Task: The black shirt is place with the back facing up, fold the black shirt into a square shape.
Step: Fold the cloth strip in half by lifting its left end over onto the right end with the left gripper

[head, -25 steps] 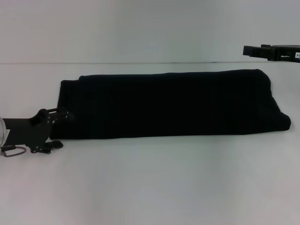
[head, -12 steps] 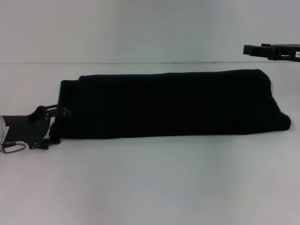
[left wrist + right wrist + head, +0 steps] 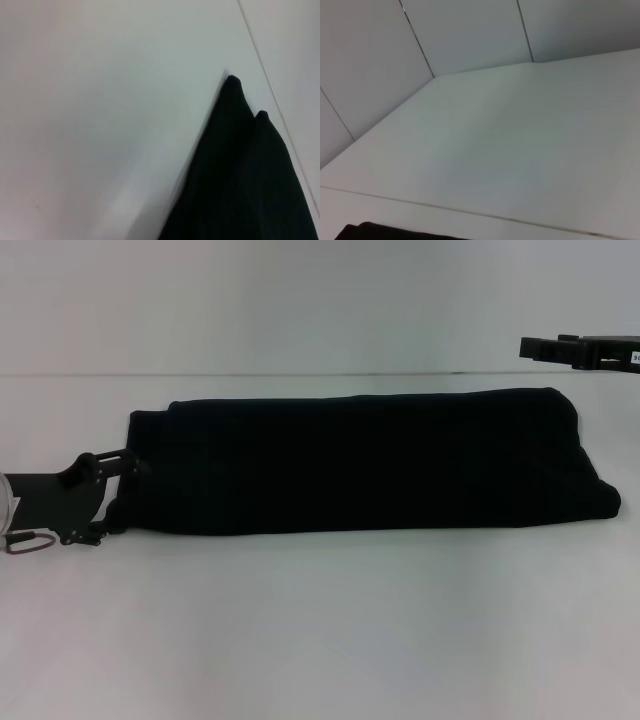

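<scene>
Your black shirt (image 3: 370,462) lay across the middle of the white table (image 3: 320,630) as a long folded band, running from the robot's left to its right. No lettering showed on the upper face; you saw only plain dark cloth, so dark that the fold lines inside the band could not be made out. Its far long edge sat close to the seam that ran across the table top. On the right the band ended in a rounded, thicker fold; on the left its edge ran squarely down.

Your left gripper (image 3: 118,498) was at the shirt's left end, low on the table, touching or overlapping the near left corner. The fingertips were black metal against black cloth, but the fingers were apart, not pinching fabric. Most of that arm was cut off by the picture's left edge.

The left wrist view gave you only two pointed folds of the shirt (image 3: 250,170) on the bare table, with none of the fingers.

Your right gripper (image 3: 560,348) hung well above and behind the shirt's right end, mostly cut off by the frame's edge; its finger state was unreadable. The right wrist view caught just a sliver of the shirt (image 3: 380,232) at the picture's edge.
</scene>
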Robot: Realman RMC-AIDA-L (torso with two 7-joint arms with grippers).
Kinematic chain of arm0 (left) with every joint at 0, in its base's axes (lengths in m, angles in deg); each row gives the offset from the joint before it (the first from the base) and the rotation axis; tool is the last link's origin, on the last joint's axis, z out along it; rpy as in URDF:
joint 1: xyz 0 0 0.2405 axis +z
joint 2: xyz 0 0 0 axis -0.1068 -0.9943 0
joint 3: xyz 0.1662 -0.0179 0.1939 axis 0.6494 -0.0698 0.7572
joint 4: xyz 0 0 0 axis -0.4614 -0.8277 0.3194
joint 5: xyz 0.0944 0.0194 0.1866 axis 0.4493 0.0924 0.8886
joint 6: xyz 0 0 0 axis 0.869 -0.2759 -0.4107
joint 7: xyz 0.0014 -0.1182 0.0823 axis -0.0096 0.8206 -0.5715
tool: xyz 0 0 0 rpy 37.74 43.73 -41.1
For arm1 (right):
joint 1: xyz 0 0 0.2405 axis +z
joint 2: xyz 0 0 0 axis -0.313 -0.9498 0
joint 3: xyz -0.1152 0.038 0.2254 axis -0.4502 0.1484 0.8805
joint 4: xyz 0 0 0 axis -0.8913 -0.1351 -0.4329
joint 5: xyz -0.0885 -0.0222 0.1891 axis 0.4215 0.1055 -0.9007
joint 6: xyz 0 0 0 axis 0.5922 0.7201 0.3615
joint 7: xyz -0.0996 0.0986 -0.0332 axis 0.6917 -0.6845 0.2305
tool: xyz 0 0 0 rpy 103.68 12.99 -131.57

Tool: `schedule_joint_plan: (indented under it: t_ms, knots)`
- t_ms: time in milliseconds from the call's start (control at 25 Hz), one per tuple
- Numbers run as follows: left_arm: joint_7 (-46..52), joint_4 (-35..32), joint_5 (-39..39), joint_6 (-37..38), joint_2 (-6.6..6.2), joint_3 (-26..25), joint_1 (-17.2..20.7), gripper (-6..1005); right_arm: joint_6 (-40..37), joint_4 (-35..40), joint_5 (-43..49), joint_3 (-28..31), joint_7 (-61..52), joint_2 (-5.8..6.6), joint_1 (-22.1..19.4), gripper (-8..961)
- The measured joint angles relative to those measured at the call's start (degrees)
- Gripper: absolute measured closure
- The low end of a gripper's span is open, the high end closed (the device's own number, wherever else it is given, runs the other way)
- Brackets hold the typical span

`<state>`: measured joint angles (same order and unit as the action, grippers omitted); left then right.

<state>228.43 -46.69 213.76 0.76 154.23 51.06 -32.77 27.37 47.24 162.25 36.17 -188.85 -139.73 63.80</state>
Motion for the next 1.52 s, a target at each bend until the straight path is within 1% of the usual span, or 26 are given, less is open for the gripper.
schedule_joint_plan:
  t_ms: [880,1160,1520]
  knots:
    - [-0.7,1.1,0.1,0.7,0.49,0.1,0.4,66,-0.1,0.1,0.0,0.0,-0.6,0.14,0.1,219]
    - [-0.7,0.9,-0.1,-0.8,0.23,-0.1,0.1,66,0.0,0.2,0.0,0.0,-0.6,0.18,0.1,220]
    - [-1.3,1.0,-0.1,-2.0,0.19,0.1,-0.1,66,0.0,0.3,0.0,0.0,-0.7,0.18,0.1,220]
